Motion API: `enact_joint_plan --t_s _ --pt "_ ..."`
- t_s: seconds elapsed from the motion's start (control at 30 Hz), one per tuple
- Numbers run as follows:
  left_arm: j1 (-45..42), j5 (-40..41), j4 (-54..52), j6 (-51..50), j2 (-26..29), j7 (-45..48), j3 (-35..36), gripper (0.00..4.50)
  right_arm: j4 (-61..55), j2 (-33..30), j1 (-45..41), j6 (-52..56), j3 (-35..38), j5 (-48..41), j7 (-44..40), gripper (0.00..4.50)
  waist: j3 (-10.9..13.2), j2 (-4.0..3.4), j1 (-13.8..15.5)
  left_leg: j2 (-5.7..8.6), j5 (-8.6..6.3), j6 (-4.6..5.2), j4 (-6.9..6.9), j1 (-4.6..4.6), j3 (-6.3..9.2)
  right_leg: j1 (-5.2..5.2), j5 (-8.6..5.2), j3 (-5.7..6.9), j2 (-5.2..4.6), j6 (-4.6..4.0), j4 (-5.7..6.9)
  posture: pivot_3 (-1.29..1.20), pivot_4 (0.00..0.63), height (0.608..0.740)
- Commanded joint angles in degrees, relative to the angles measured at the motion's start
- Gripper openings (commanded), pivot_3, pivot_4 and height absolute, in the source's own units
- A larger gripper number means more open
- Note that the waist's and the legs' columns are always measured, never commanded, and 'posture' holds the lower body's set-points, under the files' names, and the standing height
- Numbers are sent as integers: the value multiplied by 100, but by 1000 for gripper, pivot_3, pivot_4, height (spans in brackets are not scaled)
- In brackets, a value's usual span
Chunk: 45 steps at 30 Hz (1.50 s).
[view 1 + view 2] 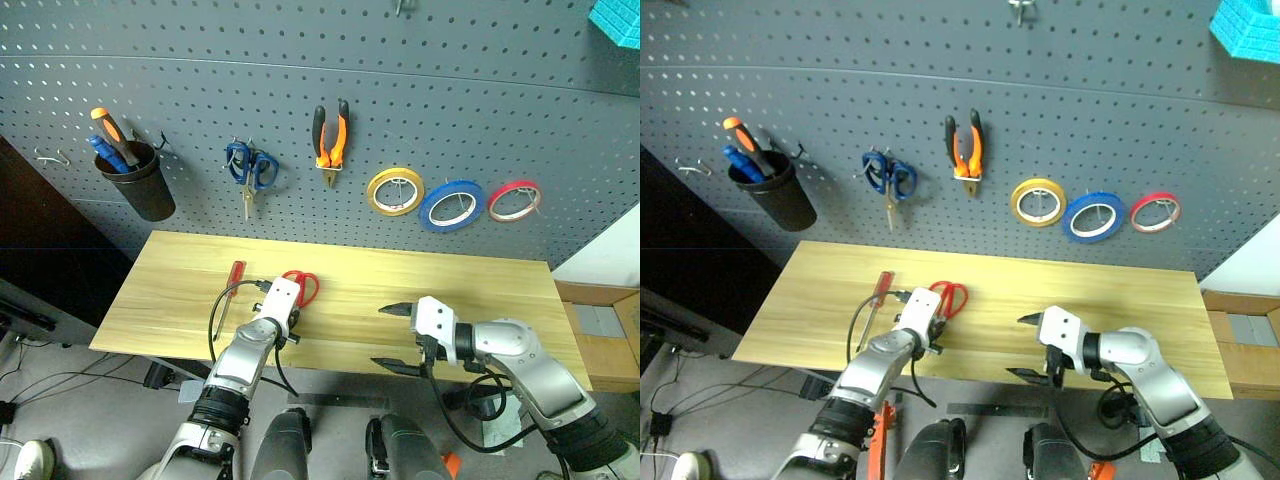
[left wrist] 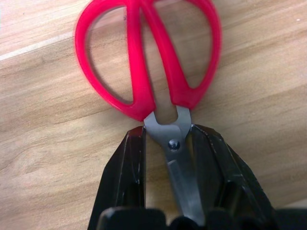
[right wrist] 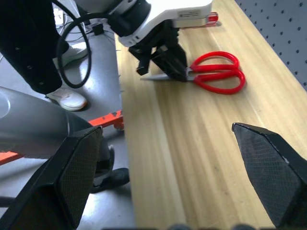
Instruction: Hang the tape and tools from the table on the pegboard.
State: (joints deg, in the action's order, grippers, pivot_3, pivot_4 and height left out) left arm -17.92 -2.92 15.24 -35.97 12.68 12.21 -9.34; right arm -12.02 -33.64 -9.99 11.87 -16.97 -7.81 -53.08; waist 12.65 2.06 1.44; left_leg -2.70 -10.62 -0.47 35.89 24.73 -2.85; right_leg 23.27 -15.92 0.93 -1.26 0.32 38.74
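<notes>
While the head views take in the whole scene, the left wrist view alone shows the grip up close: the left gripper point(image 2: 168, 143) has its two black fingers point(image 2: 127, 177) narrowed against the steel shank of the red-handled scissors point(image 2: 144, 57), right at the pivot screw, with the red loops lying flat on the light wooden table point(image 1: 480, 290) beyond the fingertips. From the right wrist view the same grip is seen side-on, in the upper middle of the frame, the blade tip sticking out behind the fingers near the table's front edge. That view also shows the right gripper point(image 3: 168, 167) with its textured pads spread wide, nothing between them, above bare wood.

In the left eye view the slim red-handled screwdriver point(image 1: 232, 285) lies on the table at centre left, just beside the left gripper's white housing. On the dark grey pegboard point(image 1: 500, 80) the flat blue tape ring point(image 1: 452, 206) hangs right of centre, between a yellow tape ring point(image 1: 395, 191) and a thin red tape ring point(image 1: 514, 200). Orange-and-black pliers point(image 1: 331, 138) hang at upper centre, blue-handled scissors point(image 1: 249, 170) to their left, and a black cup point(image 1: 140, 182) holding tool handles at far left. A black cable loops beside the left arm, crossing in front of the screwdriver's shaft.
</notes>
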Motion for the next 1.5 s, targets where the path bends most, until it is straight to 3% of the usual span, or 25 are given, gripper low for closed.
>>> enact_joint_plan --t_s 0.03,0.13,0.3,0.4,0.5,0.67,0.83,1.07,1.3,1.5 --pt "123 -74 27 -112 6 65 -77 934 5 73 -67 -170 142 12 110 4500 0 0 0 0 0 0 0 0 0 0 0 0 0 0 0 47 237 740" --pt "110 -23 -21 11 -56 26 48 243 14 144 -51 -235 259 -31 245 4500 0 0 1 1 0 0 1 0 0 -1 0 0 0 0 0 55 223 740" --pt "266 59 -610 281 -59 31 247 243 -493 319 322 -112 663 -397 555 4500 -1 1 2 1 0 -1 0 2 0 0 0 0 0 1 -2 62 193 740" --pt "648 78 -1441 505 -33 -42 354 243 -1224 667 591 326 1049 -1080 912 4500 -3 0 -7 -1 -2 -5 -10 10 0 8 0 1 0 1 -5 67 167 740" --pt "1388 28 -2711 849 91 -39 394 243 -1993 1081 784 715 1314 -1633 1453 4500 -21 0 -14 -4 -5 -12 -10 10 2 13 0 2 0 1 3 68 135 740" --pt "2284 -209 -3767 1924 237 -288 581 243 -2594 1559 925 1000 1426 -2276 1951 4500 -161 1 -6 -3 -9 -17 -11 9 0 10 0 1 0 1 -3 81 89 740" --pt "2448 -510 -3949 2657 246 -684 812 243 -2457 1995 604 946 1526 -2348 2486 4500 -365 1 -4 -2 -9 -16 -5 2 -5 4 3 -1 0 2 -10 89 46 740" --pt "1458 -497 -3265 2882 138 -798 897 243 -2092 2155 98 701 1357 -2073 2588 4500 -621 12 22 0 -5 -9 3 -1 -15 -4 9 -1 1 4 -9 82 23 740" --pt "702 -322 -2610 3015 117 -785 1064 243 -1895 2301 -158 555 1388 -1890 2795 4500 -680 27 -7 -4 -5 -6 6 -5 -30 0 9 -17 14 4 3 67 22 740" --pt "754 -163 -2579 2833 17 -850 1300 243 -2048 2229 -76 625 1453 -1938 2859 4500 -697 27 -10 -4 -5 -6 9 -11 -34 0 9 -22 15 4 15 63 33 740"
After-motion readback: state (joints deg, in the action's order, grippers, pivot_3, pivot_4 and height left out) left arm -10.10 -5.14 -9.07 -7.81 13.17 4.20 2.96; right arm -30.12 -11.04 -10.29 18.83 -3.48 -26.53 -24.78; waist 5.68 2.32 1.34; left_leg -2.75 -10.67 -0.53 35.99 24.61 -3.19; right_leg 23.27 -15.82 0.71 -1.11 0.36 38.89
